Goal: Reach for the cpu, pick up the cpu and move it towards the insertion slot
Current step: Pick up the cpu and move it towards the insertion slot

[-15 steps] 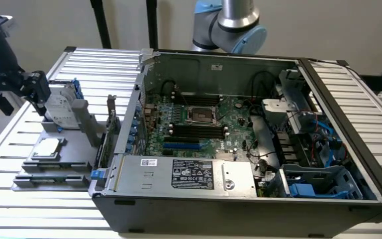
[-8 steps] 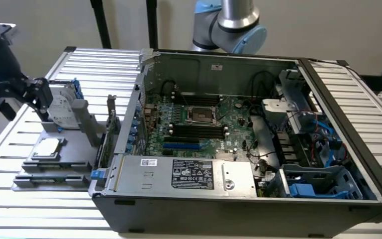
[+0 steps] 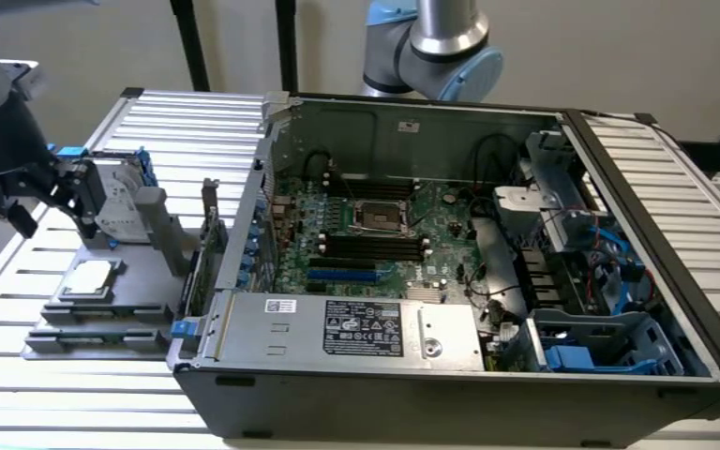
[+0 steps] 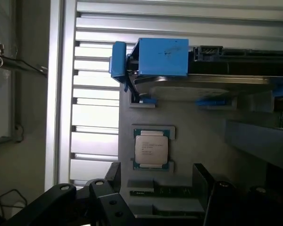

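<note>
The cpu (image 3: 89,278) is lying flat, metal top up, in a shallow square nest on the grey fixture (image 3: 135,281). The fixture is sitting on the slatted worktop (image 3: 172,117) at the exterior view's left, just beside the open computer case (image 3: 460,394). Small raised lips are hugging the chip's edges. They are probably keeping it square and in a known spot, so that fingers can close on two opposite sides.

On the same fixture the hard drive (image 3: 116,202) is standing on edge in its blue brackets, near the cpu but not touching it.

The gripper (image 3: 53,230) is hanging above the fixture, close in front of the hard drive, with its two black fingers spread apart and nothing between them. In the wrist view the cpu is sitting apart from the fingers, in line with the gap between them. This suggests the arm is lining up for a straddling grasp, so the reach looks under way and the pick-up not yet done.

The insertion slot (image 3: 382,217) is lying well apart from the cpu, inside the case. Its silver frame is facing up on the green motherboard (image 3: 448,211), with nothing seated in its dark centre.
</note>
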`<state>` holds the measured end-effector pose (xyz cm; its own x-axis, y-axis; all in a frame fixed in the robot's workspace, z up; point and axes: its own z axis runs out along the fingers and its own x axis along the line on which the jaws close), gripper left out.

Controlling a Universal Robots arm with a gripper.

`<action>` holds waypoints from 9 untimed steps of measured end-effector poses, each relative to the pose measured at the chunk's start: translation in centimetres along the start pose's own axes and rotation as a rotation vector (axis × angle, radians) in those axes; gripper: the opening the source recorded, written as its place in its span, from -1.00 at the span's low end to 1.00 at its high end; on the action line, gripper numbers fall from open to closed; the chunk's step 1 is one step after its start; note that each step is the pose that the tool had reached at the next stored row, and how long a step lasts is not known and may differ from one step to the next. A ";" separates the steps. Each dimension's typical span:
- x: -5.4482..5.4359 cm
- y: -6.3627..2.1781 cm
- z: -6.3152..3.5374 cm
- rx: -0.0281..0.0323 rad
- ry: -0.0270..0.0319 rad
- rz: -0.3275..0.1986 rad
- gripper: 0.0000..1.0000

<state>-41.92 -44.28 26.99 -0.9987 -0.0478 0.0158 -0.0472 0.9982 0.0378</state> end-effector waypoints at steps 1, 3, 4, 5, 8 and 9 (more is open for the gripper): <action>0.0 -0.04 0.18 0.0001 0.0000 0.000 0.43; -0.1 -0.11 0.54 0.0001 0.0001 0.000 0.43; 0.0 -0.13 0.72 0.0000 0.0001 0.000 0.43; -0.1 -0.14 0.91 0.0000 0.0000 0.000 0.43; -0.1 -0.17 1.45 0.0000 0.0000 0.000 0.43; -0.1 -0.18 1.63 0.0001 0.0001 0.000 0.43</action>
<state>-41.87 -44.40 25.36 -0.9987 -0.0477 0.0159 -0.0471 0.9982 0.0377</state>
